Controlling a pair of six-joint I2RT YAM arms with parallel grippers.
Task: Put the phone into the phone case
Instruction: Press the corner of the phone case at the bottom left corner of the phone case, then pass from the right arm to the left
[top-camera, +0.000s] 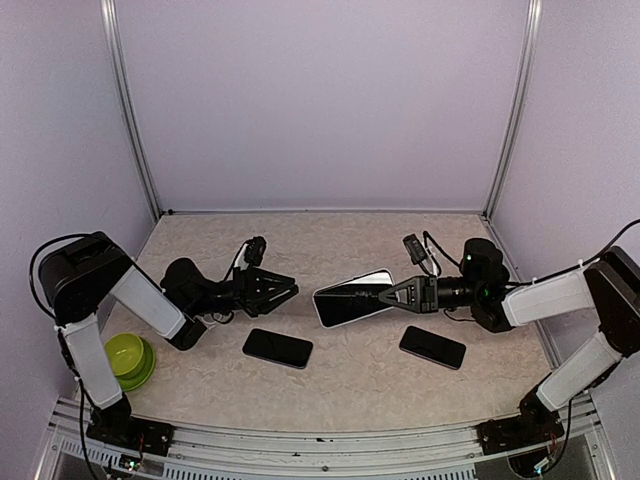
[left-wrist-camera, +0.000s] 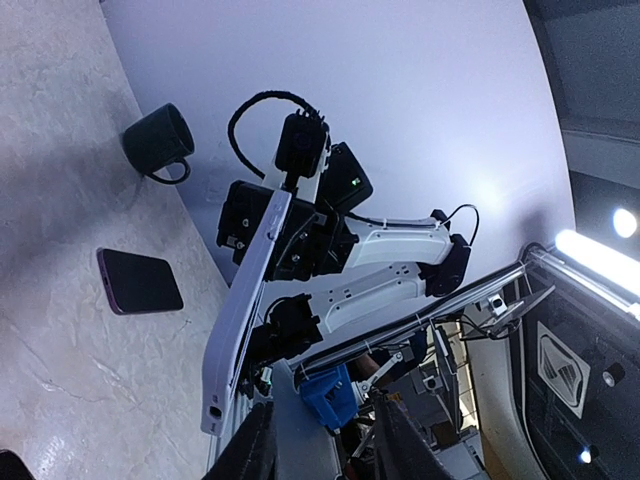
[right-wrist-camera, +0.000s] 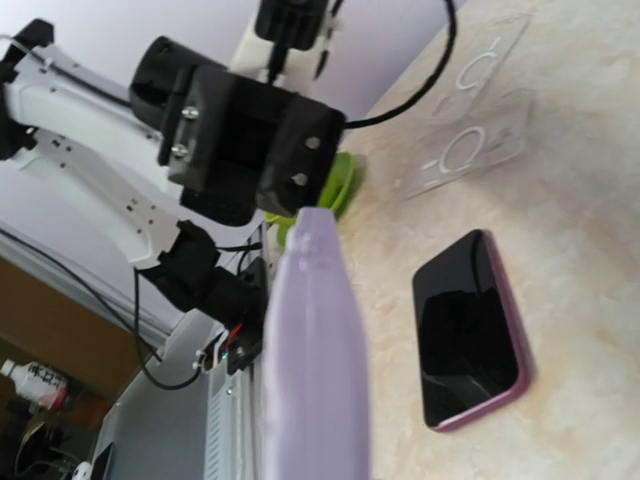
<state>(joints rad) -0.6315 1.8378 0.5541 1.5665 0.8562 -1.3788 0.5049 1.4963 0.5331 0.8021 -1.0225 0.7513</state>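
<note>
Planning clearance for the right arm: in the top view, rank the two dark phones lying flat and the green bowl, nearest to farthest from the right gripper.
1. Right dark phone, close by the right gripper and its held phone.
2. Left dark phone, left of centre.
3. Green bowl, far left.

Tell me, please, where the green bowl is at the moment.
In the top external view, the green bowl sits at the near-left corner of the table, beside the left arm's base and left of the closest dark phone.
</note>
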